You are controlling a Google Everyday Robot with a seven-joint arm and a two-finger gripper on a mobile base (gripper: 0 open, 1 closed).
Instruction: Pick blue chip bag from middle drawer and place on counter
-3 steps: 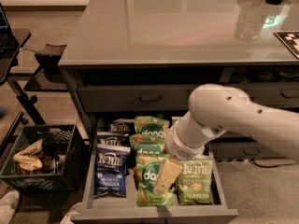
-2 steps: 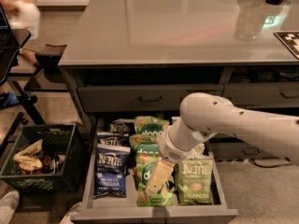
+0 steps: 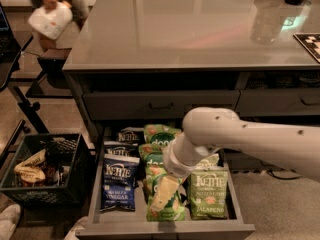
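My gripper (image 3: 164, 193) points down over green bags (image 3: 208, 196) in the open drawer (image 3: 165, 230), right of the blue bag (image 3: 120, 180) I need to reach. Grip state: cannot tell if open or closed; holding nothing.

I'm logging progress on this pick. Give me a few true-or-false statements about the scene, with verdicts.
1. The middle drawer is open. True.
2. The gripper is over the blue chip bag. False: it is over the green bags, with the blue chip bag beside it.
3. The blue chip bag lies on the counter. False: it lies in the middle drawer, below the counter.
4. A black crate stands on the floor beside the cabinet. True.
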